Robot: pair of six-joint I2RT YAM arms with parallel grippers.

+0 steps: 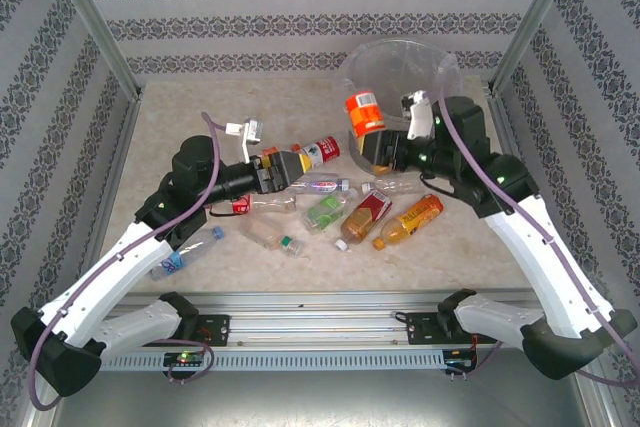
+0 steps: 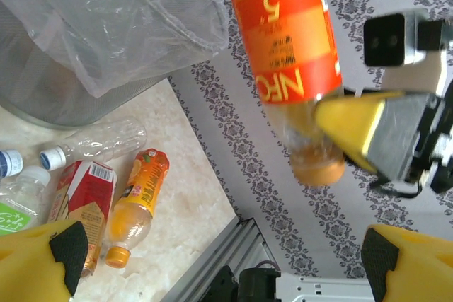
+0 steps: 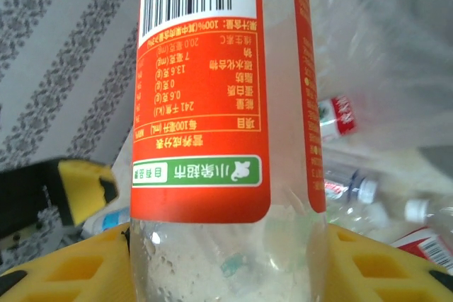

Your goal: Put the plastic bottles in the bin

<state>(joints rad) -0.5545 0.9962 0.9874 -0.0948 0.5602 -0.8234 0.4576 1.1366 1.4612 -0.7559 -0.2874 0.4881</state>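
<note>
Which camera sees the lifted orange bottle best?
Left wrist: almost the whole orange bottle shows, label and one end. Right wrist crops it to label and clear part. Top external shows it small, by the bin.

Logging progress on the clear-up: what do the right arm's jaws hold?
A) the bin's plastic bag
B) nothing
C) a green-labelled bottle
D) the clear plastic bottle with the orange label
D: the right jaws clamp the clear plastic bottle with the orange label beside the round grey bag-lined bin.

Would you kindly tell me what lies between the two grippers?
A red-labelled bottle lies between the left gripper and the right gripper, seen in the top view.
</note>
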